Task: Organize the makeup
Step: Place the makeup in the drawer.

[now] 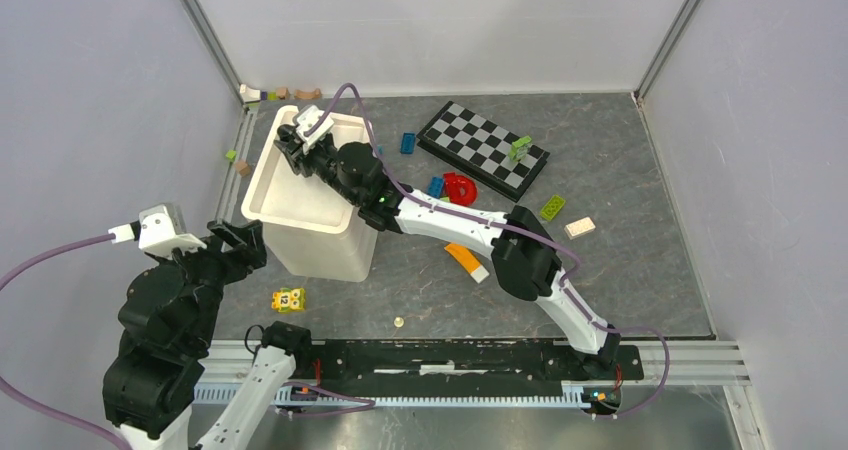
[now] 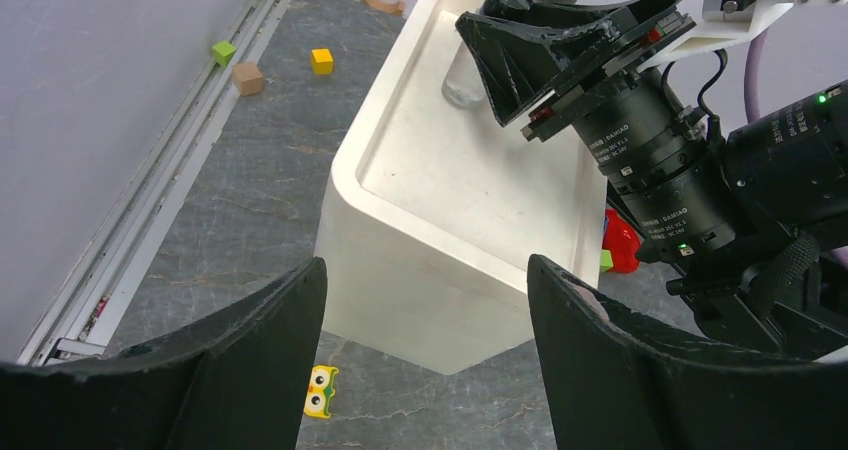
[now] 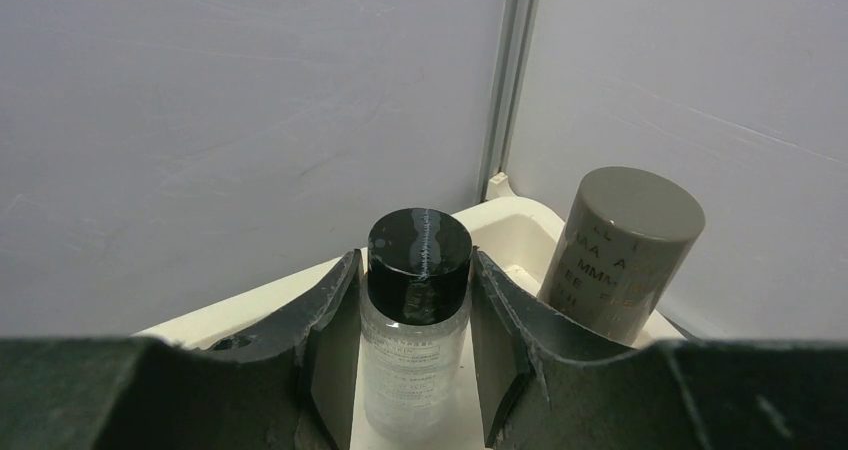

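A clear bottle with a black cap stands upright inside the white bin, near its far corner. My right gripper reaches over the bin and is shut on this bottle, one finger on each side. The same bottle shows below the right gripper in the left wrist view. A grey-brown cylindrical bottle stands beside it in the bin. An orange tube with a white cap lies on the table right of the bin. My left gripper hangs open and empty at the bin's near left corner.
A checkerboard lies at the back. Toy bricks are scattered about: blue, green, a red piece, a beige block and a yellow owl brick. Small cubes sit by the left rail.
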Controlling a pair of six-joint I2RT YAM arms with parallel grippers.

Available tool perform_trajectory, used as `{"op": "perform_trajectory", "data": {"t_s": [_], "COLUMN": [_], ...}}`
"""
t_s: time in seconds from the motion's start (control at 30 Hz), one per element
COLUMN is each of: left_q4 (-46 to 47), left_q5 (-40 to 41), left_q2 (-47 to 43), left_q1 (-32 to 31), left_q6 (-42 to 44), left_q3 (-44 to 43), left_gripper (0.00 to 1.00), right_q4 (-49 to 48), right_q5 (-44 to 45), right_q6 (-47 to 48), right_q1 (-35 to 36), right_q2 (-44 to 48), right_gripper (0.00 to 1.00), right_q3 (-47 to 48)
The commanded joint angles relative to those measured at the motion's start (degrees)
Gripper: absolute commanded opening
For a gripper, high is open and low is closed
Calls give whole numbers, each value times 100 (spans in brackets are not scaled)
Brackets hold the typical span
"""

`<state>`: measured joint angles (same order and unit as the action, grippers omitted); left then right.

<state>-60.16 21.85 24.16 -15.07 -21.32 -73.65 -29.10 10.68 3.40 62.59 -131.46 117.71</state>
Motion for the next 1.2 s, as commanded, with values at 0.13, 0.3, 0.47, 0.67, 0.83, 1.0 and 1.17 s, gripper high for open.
{"op": "perform_trajectory", "data": {"t_s": [0.13, 0.3, 0.47, 0.67, 0.83, 1.0, 1.17], "left_q4": [81, 83, 78, 84, 78, 77, 99], "left_q5": [-108, -114, -118, -123, -128, -118, -106], "left_q2": [-57, -59, -64, -66, -60, -69, -76], "left_q1": [39, 36, 35, 34, 39, 39, 39], "left_q6": [-179, -179, -179, -188, -197, -197, -197], "left_q3": [-1, -1, -1, -2, -14, 1, 24], "left_gripper": [80, 80, 80, 80, 80, 80, 80], "right_q4": [-386, -369, -438, -443, -431, -298, -236], "right_q5": [204, 140, 155, 91, 64, -86, -184], "right_q6": [302, 277, 186, 91, 84, -3, -45], "right_q1": [-17, -26, -28, -36, -36, -36, -37], "right_q2": [-25, -16, 75, 147, 198, 294, 433], "right_gripper": [28, 34, 48, 57, 61, 62, 63], "right_q3": [209, 184, 48, 0, -5, 88, 118]}}
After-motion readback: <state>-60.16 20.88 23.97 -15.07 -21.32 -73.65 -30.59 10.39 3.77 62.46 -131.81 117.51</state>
